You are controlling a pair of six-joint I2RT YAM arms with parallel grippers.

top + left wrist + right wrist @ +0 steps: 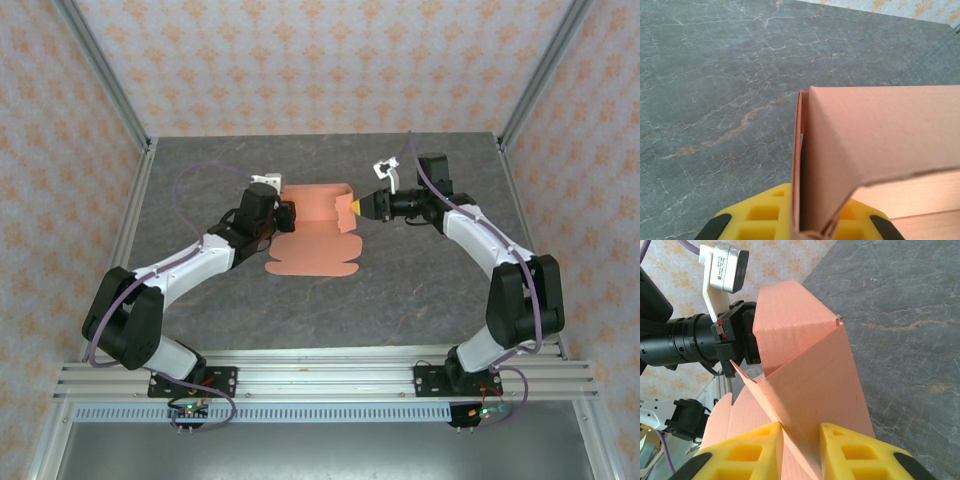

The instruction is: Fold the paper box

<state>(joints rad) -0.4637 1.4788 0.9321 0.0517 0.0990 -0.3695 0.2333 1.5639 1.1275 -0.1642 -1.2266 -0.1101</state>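
Box (318,205) sits mid-table (430,280) btwn both arms, half-formed. L gripper (289,215) is clenched on the left wall, prob. to steady it. R gripper (354,206) straddles the right corner fold; can't tell if it's pinching. Front flap (310,260) lies flat.

Right claw (801,434) astride paper box (799,335)
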